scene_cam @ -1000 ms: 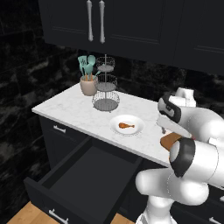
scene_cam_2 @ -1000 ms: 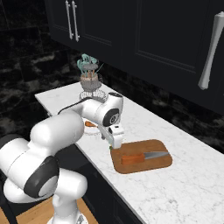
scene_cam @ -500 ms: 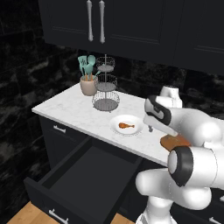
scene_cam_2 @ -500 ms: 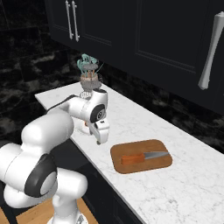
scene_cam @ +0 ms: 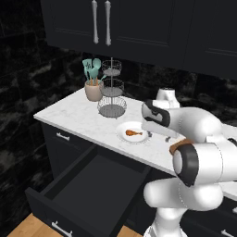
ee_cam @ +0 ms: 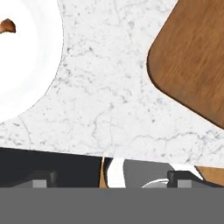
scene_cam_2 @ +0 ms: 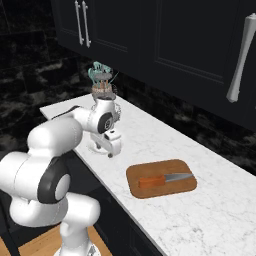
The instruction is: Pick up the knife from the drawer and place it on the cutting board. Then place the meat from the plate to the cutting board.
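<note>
Knife (scene_cam_2: 164,179): lying on the cutting board (scene_cam_2: 185,167); first step judged complete
Meat (scene_cam: 134,133): resting on the plate (scene_cam: 123,127)
Tool (scene_cam_2: 111,148): hovering over the table (ee_cam: 109,105) between plate and board; fingers apart, holding nothing
Key relation: meat is lying plate-side, away from the board

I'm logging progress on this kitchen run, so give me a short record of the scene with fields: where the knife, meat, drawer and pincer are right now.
knife: lying flat on the cutting board, orange-brown handle towards the robot
meat: on the white plate, not yet moved
drawer: pulled open below the marble counter
pincer: above the counter between plate and board, fingertips apart, holding nothing
behind the plate: wire-mesh tiered stand, crock of teal spatulas
task stage: knife step done, meat step pending
</note>
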Robot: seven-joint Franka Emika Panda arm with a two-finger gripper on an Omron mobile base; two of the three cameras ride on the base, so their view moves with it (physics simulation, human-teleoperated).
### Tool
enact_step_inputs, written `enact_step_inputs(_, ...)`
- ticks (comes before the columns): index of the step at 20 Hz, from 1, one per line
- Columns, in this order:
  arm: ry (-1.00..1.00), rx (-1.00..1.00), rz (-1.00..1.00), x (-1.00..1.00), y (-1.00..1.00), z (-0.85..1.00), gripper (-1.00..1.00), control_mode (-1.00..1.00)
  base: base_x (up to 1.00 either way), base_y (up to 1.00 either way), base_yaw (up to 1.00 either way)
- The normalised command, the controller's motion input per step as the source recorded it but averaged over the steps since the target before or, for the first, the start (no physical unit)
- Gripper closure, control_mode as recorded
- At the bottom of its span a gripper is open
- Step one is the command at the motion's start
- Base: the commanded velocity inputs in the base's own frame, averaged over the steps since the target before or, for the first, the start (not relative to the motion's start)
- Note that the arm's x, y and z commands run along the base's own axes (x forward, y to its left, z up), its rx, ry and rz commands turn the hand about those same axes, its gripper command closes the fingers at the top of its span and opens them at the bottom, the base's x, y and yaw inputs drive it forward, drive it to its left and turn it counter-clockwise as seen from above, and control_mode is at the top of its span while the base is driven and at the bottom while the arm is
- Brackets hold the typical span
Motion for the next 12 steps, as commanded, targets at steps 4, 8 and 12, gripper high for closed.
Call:
enact_step_inputs(4, 0.02, 0.00, 0.41, 0.11, 0.03, 0.08, -1.00, -1.00, 0.00, 0.00, 0.00)
enact_step_inputs(8, 0.08, 0.00, 0.53, 0.00, 0.02, 0.06, -1.00, -1.00, 0.00, 0.00, 0.00)
enact_step_inputs(12, 0.11, 0.00, 0.57, 0.11, 0.19, 0.01, -1.00, -1.00, 0.00, 0.00, 0.00)
